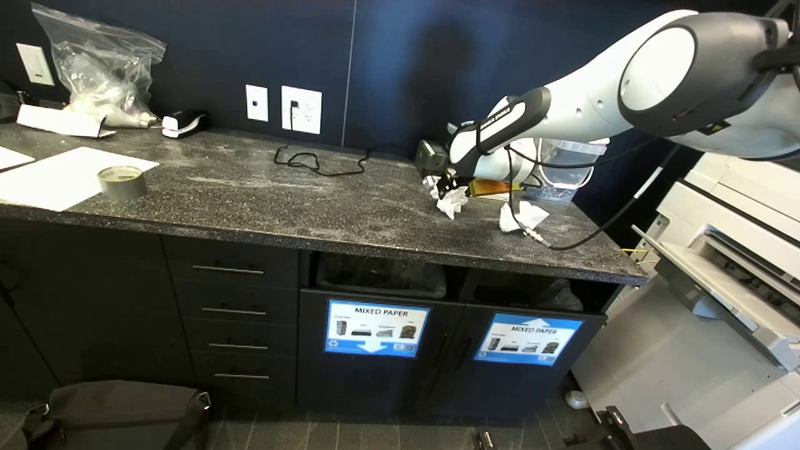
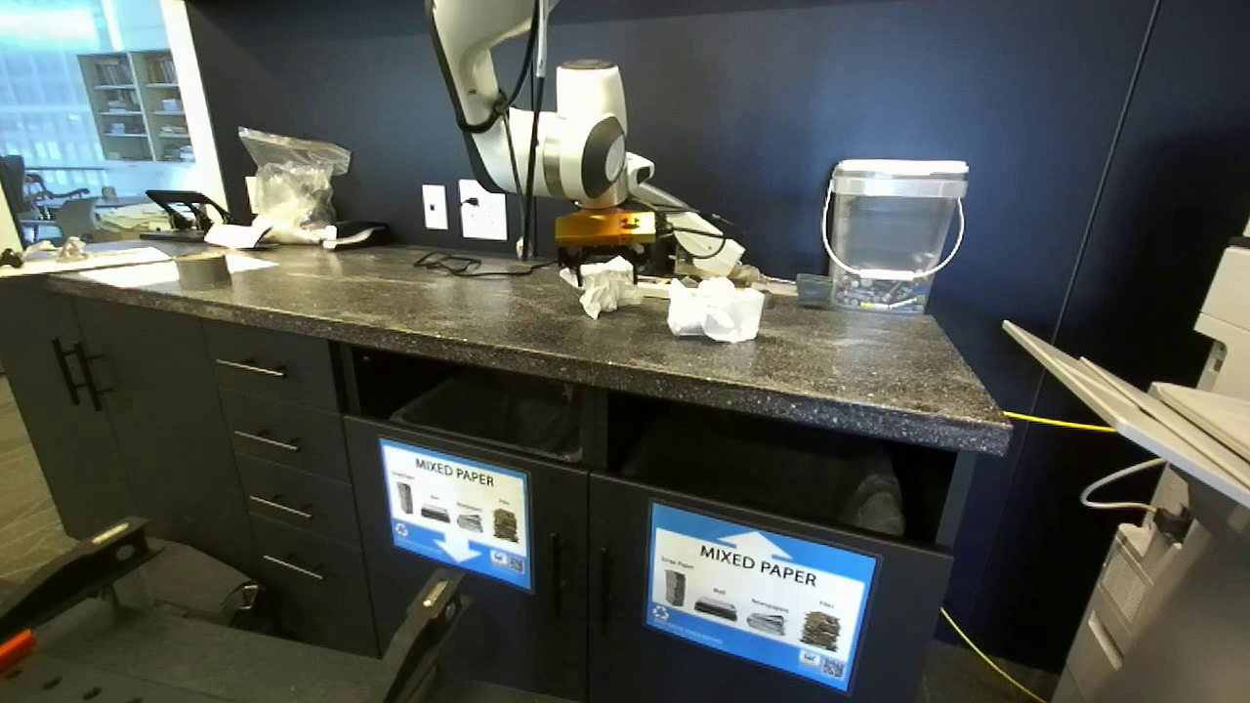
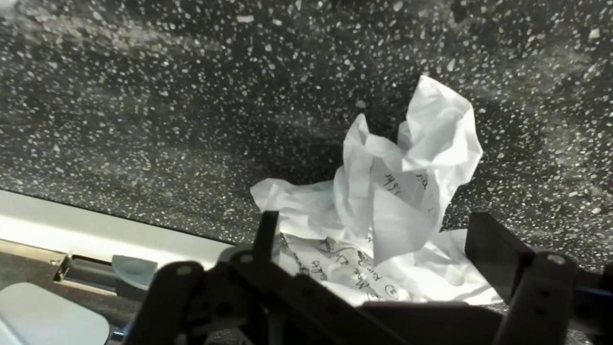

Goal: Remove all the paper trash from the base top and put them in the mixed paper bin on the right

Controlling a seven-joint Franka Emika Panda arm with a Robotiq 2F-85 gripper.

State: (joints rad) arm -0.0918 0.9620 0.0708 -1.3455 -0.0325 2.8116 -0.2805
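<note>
Here I'm straddling the crumpled paper (image 3: pixel 402 206) with the gripper (image 3: pixel 378 235) spread wide; I'm setting up the pickup, it seems, and next I'm needing a snug squeeze.

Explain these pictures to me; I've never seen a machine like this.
The machine is a white robot arm tipped with a pincer. Two pictures come from cameras outside it; the close-up is the wrist view, shot from the arm itself. On the dark speckled countertop are a first clump of crumpled paper at the pincer, a second clump apart from it, a tape roll, flat white sheets, a plastic bag and a clear tub. Below, the right bin and left bin carry MIXED PAPER signs. Nothing looks held: the pincer is open, and the wrist view shows the first clump mostly between its fingers; whether they touch is unclear.
</note>
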